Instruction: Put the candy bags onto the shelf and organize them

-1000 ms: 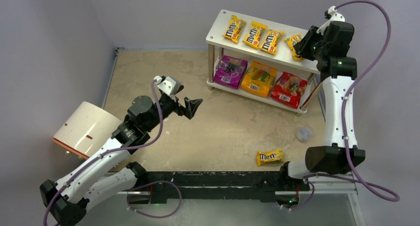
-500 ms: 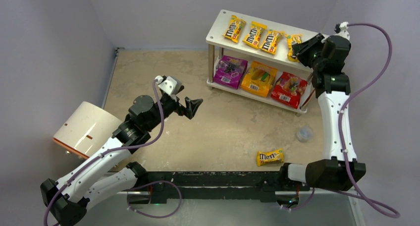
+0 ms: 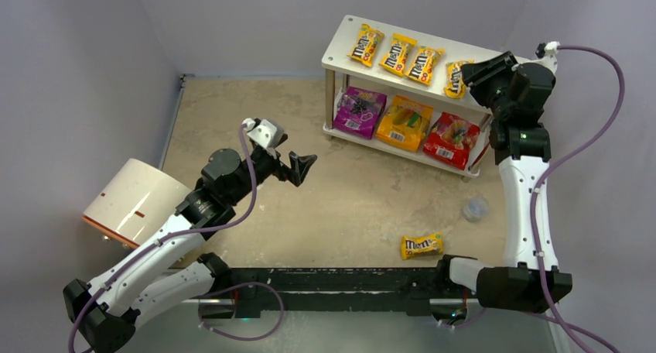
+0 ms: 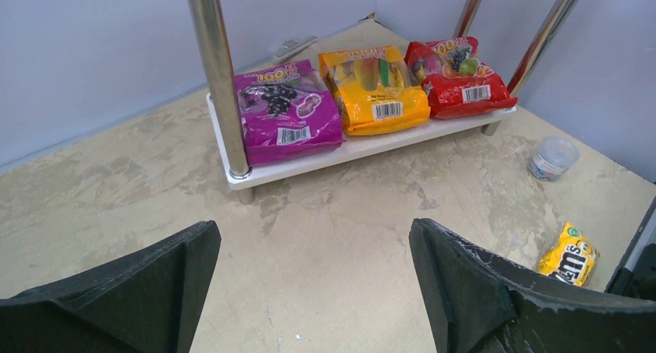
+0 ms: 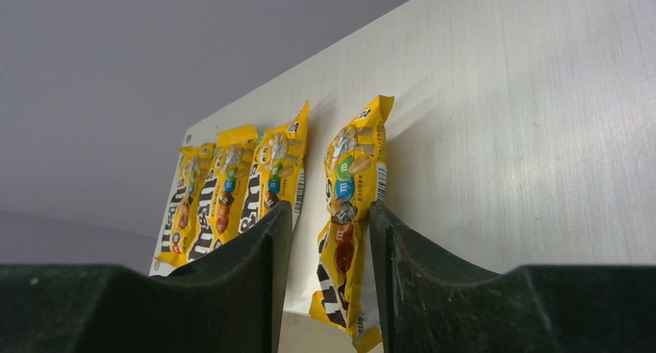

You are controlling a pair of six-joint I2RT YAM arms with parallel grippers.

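The shelf [image 3: 340,53] stands at the back right. Its top board holds three yellow M&M's packets [image 3: 396,53] in a row and a fourth packet [image 3: 455,76] at the right, its near end over the front edge. My right gripper [image 3: 473,73] sits just right of that fourth packet, slightly open; in the right wrist view the packet [image 5: 346,184] lies between my loose fingers on the board [image 5: 526,136]. The purple [image 3: 359,111], orange [image 3: 404,122] and red [image 3: 451,139] bags lie on the lower board. A fifth packet [image 3: 421,245] lies on the table. My left gripper [image 3: 305,167] hovers open and empty.
A white-and-tan cylinder [image 3: 135,202] lies at the left by my left arm. A small clear round cup [image 3: 475,208] sits on the table near the shelf's right end, also in the left wrist view [image 4: 553,158]. Grey walls close the back and sides.
My right gripper has opened a little and risen slightly at the fourth yellow packet, which lies on the top board. The left arm has not moved.
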